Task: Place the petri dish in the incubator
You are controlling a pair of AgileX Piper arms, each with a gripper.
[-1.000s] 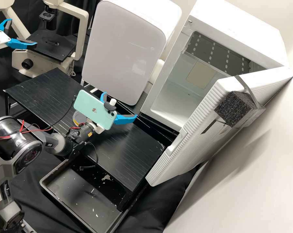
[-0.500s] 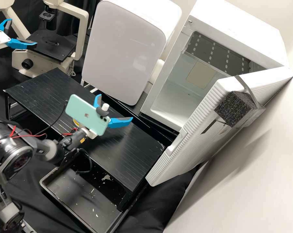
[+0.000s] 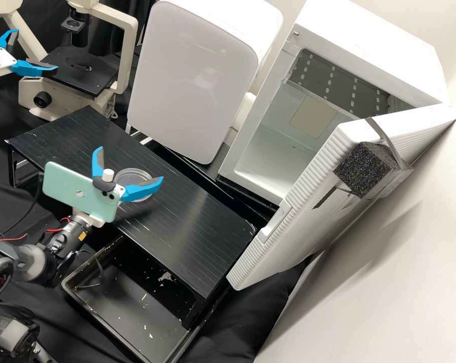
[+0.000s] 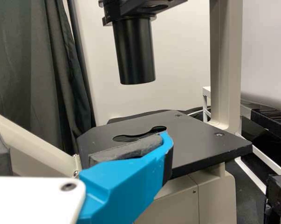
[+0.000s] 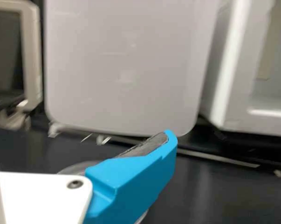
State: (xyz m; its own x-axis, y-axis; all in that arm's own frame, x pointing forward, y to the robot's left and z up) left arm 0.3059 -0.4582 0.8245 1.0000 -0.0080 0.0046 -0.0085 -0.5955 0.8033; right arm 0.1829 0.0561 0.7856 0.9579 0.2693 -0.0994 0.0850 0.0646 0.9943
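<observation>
Inspected with the black stand as the reference for all positions. The petri dish, round, clear and shallow, lies on top of the stand, toward the middle of its length. The right gripper is over the stand at the dish, its two blue fingers spread well apart. One finger crosses in front of part of the dish in the high view; contact between the two cannot be determined. In the right wrist view, the dish's rim shows behind that finger. A mint-green phone is mounted at this gripper, over the near side of the stand. The left gripper is beyond the stand's left end, beside the black stage of a cream microscope; its fingers are also parted. The incubator, a white cabinet, is located beyond the stand's far edge, toward the right end. Its ribbed door stands open, reaching forward alongside that end of the stand, with a block of dark foam strapped to it. A white appliance with a smooth pale front is positioned behind the stand's far edge. A scuffed black tray lies lower, on the stand's near side.
</observation>
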